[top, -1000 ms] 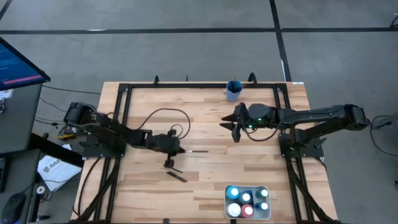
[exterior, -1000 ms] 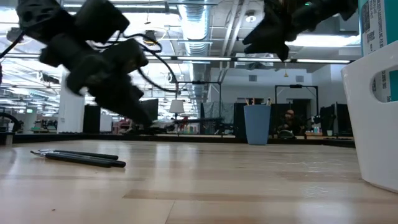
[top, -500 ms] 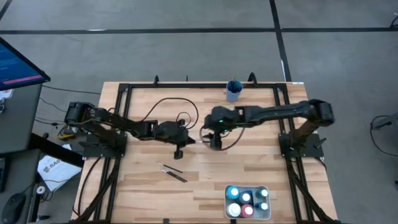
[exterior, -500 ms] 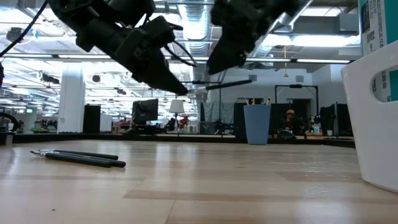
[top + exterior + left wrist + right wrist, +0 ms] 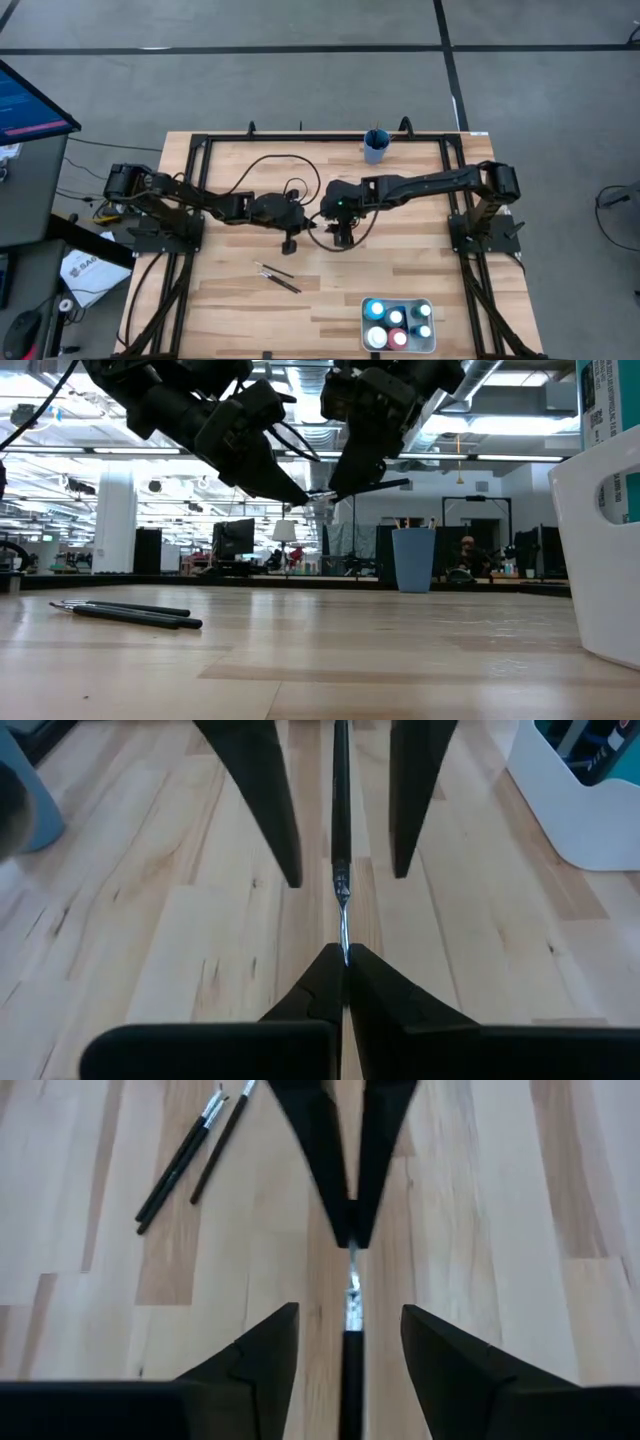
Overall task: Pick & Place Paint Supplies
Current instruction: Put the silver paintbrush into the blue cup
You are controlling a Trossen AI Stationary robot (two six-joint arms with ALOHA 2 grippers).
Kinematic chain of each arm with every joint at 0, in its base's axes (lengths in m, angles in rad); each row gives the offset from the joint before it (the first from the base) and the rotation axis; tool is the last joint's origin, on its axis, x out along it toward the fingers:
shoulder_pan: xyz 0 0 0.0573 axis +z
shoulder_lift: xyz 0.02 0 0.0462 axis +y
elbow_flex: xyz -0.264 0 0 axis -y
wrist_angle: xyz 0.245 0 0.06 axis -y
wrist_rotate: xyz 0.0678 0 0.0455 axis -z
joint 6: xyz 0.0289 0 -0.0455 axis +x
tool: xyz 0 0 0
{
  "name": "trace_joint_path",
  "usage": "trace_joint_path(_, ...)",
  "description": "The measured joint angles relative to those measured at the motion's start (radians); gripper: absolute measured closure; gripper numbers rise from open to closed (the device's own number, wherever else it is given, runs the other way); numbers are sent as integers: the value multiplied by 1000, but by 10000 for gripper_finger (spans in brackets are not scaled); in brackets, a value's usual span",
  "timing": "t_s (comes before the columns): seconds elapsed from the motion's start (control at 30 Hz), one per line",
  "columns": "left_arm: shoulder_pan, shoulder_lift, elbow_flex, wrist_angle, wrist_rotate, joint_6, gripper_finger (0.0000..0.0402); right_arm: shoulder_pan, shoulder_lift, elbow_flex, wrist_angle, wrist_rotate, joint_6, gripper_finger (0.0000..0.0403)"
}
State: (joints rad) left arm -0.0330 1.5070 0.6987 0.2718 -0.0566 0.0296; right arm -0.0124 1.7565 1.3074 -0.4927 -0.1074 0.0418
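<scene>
A thin dark paintbrush (image 5: 340,830) hangs level in the air above the middle of the wooden table (image 5: 240,300), pinched at its metal ferrule and pale tip by the left gripper (image 5: 343,965), whose two fingers are pressed together on it. The brush's handle runs straight away from that gripper into the gap of the right gripper (image 5: 347,1342), which faces it head-on with its fingers spread wide, one on each side of the handle and not touching it. Seen from above, the left gripper (image 5: 291,240) and right gripper (image 5: 341,233) meet nearly tip to tip. In the low view the brush (image 5: 365,488) shows as a dark line between the two, well clear of the tabletop. Below and to the near side of the left gripper, three more paintbrushes (image 5: 279,279) lie side by side on the wood. Farther off toward the table's front edge stands the white tray (image 5: 432,345) with paint bottles (image 5: 376,310) in it, and at the far edge beyond the right gripper a blue cup (image 5: 376,147) holds brushes.
</scene>
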Motion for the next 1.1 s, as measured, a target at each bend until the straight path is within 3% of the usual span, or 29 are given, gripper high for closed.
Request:
trace_joint_path(0.3,0,0,3,23,-4,0,401,-2,0,-1,-1,5,0,263)
trace_joint_path(0.37,0,0,3,24,-4,0,401,-2,0,-1,-1,12,0,288)
trace_joint_path(0.5,0,0,3,29,-6,0,401,-4,0,-1,-7,14,-1,376)
trace_joint_path(0.7,0,0,2,32,-5,5,398,-3,0,-2,-2,22,8,389)
trace_joint_path(0.87,0,-39,2,50,0,33,361,-3,-22,-3,2,22,19,389)
trace_joint_path(1.1,2,-184,0,49,-46,17,272,-29,-168,-21,-51,33,11,389)
